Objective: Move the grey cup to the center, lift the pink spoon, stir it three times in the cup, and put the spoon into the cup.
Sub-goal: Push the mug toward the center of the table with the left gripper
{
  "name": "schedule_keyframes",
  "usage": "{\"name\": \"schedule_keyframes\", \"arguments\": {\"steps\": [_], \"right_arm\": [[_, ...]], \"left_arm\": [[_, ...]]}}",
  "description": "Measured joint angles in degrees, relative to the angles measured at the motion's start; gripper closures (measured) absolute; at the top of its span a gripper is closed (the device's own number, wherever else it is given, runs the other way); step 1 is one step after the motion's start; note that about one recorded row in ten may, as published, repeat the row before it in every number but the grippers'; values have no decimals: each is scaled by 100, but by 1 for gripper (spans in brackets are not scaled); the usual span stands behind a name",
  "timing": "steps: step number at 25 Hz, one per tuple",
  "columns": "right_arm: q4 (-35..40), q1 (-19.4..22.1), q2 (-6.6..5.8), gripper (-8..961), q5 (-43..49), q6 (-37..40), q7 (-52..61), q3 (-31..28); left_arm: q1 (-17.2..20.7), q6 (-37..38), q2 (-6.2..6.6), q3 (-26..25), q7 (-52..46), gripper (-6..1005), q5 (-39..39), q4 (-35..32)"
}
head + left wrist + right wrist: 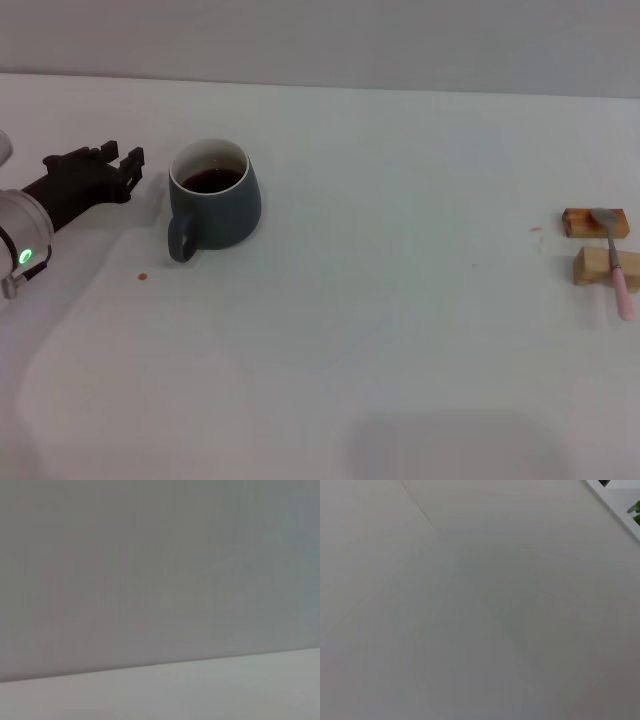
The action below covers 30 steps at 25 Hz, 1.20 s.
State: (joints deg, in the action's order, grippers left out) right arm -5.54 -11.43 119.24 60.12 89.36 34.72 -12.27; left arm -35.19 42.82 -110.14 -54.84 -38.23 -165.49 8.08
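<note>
Head view: the grey cup [215,195] stands upright on the white bench [380,330], well to my left of centre, its loop handle turned toward me and slightly to the left. The inside wall is white, and dark brown liquid fills it partway; nothing else is in the cup. My left gripper [128,168] hovers just beside the cup on its left side, near the rim height, not touching it; its dark jaws point toward the cup, and they stand apart. A green light shows on the left wrist. A small brown spot [142,277] lies on the bench in front of the gripper, near the cup's handle side. Far on my right, the pink spoon [615,255] rests across two tan wooden blocks [598,245]: its silver bowl sits on the farther, darker block, and its pale pink handle runs over the nearer, lighter block and past it toward me. Spoon and cup are well apart. My right gripper appears in no view. The left wrist view shows only a plain grey wall above a strip of bench; the right wrist view shows mostly bare pale surface, with a bit of green leaf in the top right corner.
</note>
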Motion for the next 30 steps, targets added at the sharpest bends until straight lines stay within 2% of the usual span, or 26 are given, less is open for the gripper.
{"name": "schedule_keyframes", "arguments": {"steps": [8, 30], "right_arm": [[-1, -4, -5, 306, 0, -12, 0, 84], [0, -53, -13, 305, 0, -201, 0, 93]], "left_arm": [[-5, -18, -100, 121, 53, 653, -1, 0], [-124, 406, -181, 737, -62, 653, -1, 70]]}}
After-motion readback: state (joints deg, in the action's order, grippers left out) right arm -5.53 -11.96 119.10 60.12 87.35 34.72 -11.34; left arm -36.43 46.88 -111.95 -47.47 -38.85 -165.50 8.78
